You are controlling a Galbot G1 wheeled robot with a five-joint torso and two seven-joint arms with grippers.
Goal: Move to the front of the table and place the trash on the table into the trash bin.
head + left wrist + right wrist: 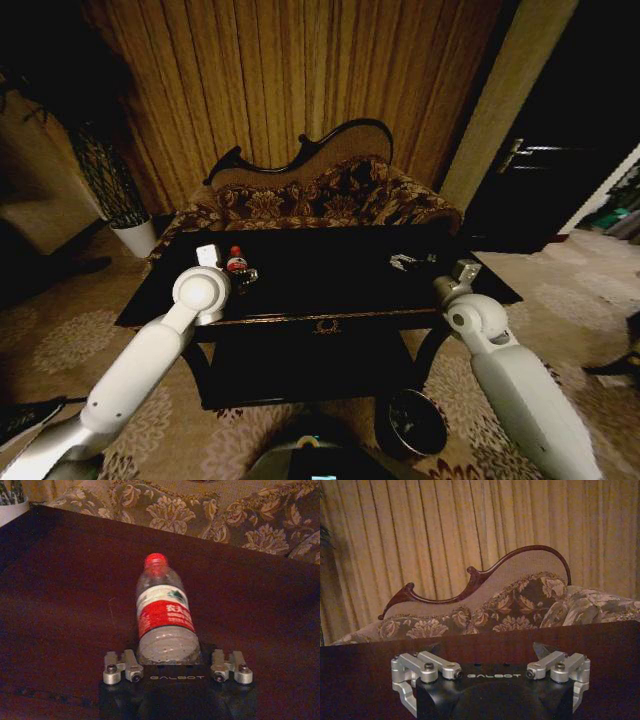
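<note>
Standing upright between the spread fingers of the left claw (177, 672), the bottle (164, 620) has its base just at the claw's body and its red cap on top. The claw is partly open and closing, its two finger mounts well apart on either side of the bottle's base and not clamped on it; whether the base touches the claw body is hard to tell from the wrist view. The bottle is clear plastic, with a red-and-white label around its middle and a ribbed lower part.

From the head view the bottle (236, 264) sits on the glossy black bench (330, 285) at about ten o'clock from the gold centre ornament on the front edge, with the left claw (243, 277) right at it. The right claw (462, 270) hovers at the bench's right side. The right claw (490, 672) is open too and holds nothing. Below the bench's front edge, at about five o'clock, the trash bin (416, 423) stands on the patterned carpet (560, 300).
</note>
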